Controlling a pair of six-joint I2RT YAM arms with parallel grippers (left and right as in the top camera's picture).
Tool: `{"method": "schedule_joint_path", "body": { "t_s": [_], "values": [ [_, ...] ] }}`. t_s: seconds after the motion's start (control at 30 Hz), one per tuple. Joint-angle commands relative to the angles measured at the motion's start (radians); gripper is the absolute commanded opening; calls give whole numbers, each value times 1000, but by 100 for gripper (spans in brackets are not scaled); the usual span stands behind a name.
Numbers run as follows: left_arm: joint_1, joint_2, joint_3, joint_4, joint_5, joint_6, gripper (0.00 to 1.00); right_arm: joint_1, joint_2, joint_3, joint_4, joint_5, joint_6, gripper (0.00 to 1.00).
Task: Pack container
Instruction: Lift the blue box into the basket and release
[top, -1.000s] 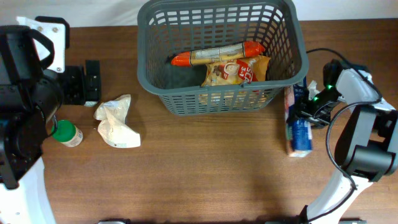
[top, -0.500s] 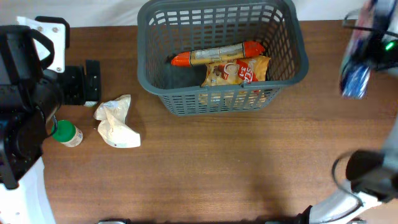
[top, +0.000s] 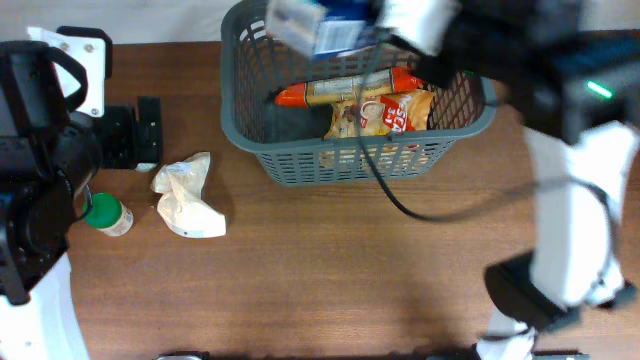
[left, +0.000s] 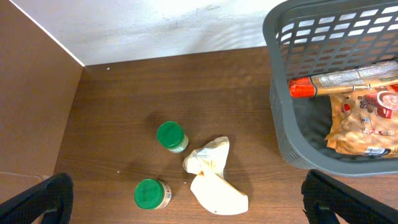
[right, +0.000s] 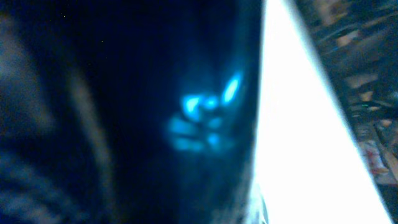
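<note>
Numbering one each: container (top: 300, 165), pouch (left: 214, 186), carton (top: 325, 25); jars (left: 171, 136) (left: 151, 193) two

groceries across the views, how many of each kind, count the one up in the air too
green-lidded jars: 2
cream pouch: 1
orange-ended sausage tube: 1
snack bag: 1
blue and white pack, blurred, in the air: 1
total: 6

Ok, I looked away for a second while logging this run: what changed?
The right pincer lifted the blue-and-white package from the table right of the basket and swung it left, above the basket. Left arm, green-lidded jar, crumpled bag and basket packs stayed put.
</note>
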Motion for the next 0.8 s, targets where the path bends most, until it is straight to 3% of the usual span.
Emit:
{"method": "schedule_joint_path", "body": {
  "t_s": [0.0,0.17,0.33,0.47,0.5,0.53,0.57,0.6,0.77],
  "values": [
    [5,-7,-1,2,-11,1,99,4,149,-3,61,114,-69,4],
    [5,-7,-1,2,-11,1,99,-6,369,-3,213,200,145,4],
    [5,-7,-1,2,-11,1,99,-8,470,-3,260,205,220,4],
    [5,-7,-1,2,-11,1,99,-27,508,-3,275,234,373,6],
    [5,-7,-1,2,-11,1,99,-29,512,-3,273,234,397,18],
    [5,-7,-1,2,-11,1,99,-32,513,-3,269,235,421,37],
    [5,-7,-1,2,-11,1,99,-32,512,-3,265,241,452,75],
    [5,-7,-1,2,-11,1,99,-32,509,-2,261,256,470,99],
    [5,-7,-1,2,-11,1,99,-31,449,-2,190,431,585,99]
  ]
}}
